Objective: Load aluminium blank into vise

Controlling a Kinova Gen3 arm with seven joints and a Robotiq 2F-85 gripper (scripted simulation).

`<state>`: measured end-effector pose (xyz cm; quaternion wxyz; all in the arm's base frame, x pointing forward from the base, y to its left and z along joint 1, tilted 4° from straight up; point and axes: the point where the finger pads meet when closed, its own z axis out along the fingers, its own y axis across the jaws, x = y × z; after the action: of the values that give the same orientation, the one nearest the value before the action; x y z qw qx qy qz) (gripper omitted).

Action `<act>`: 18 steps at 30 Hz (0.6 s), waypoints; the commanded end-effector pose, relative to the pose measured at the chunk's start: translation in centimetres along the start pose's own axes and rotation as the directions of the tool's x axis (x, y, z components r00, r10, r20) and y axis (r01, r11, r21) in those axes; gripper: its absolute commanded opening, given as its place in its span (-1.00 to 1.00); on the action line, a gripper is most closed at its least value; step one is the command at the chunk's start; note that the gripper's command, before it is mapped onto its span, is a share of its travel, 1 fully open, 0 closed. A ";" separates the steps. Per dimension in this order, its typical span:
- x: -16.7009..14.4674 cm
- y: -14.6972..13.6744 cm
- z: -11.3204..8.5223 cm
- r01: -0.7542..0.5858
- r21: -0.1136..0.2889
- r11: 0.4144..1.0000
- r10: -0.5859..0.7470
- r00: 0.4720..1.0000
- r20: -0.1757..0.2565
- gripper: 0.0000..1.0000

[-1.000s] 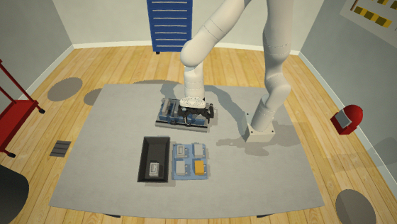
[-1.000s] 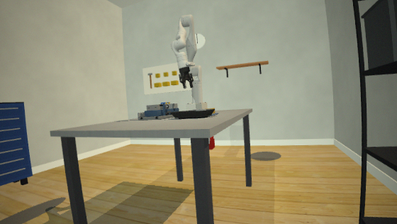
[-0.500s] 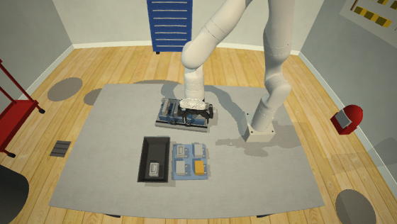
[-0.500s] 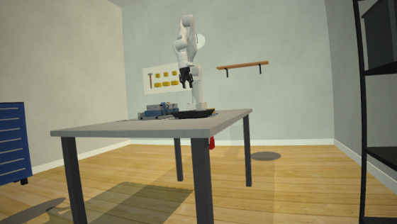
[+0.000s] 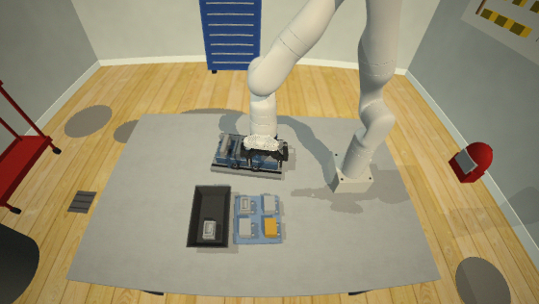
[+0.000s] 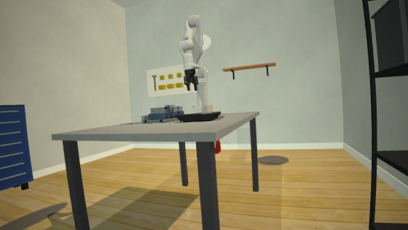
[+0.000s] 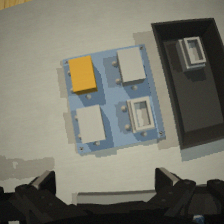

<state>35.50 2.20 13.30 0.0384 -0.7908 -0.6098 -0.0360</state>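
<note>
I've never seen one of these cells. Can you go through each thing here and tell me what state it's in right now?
Gripper: open, empty, high above the vise.
Vise: mostly hidden under the arm.
Outfeed tray: holds one pocketed part, pocket up.
Infeed plate: four pieces lying flat.
Brass blank: on plate.
Two aluminium blanks: on plate.
Second pocketed part: on plate, not in tray.

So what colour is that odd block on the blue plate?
Orange-yellow block, clearest in the wrist view.

Grey rectangular table [image 5: 144, 240] carries: blue vise [image 5: 241, 156] far centre; black outfeed tray [image 5: 194, 216] near-left; blue infeed plate [image 5: 258, 215] beside it; white arm base [image 5: 368, 183] right.
</note>
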 end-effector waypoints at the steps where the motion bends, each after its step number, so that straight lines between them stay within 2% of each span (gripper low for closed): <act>1: 0.2 0.0 0.0 0.006 -0.004 1.000 -0.006 1.000 0.003 1.00; 18: 0.1 0.5 0.0 0.011 -0.027 1.000 -0.010 1.000 0.028 1.00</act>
<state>35.93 2.05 13.27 0.0195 -0.7897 -0.6123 -0.0328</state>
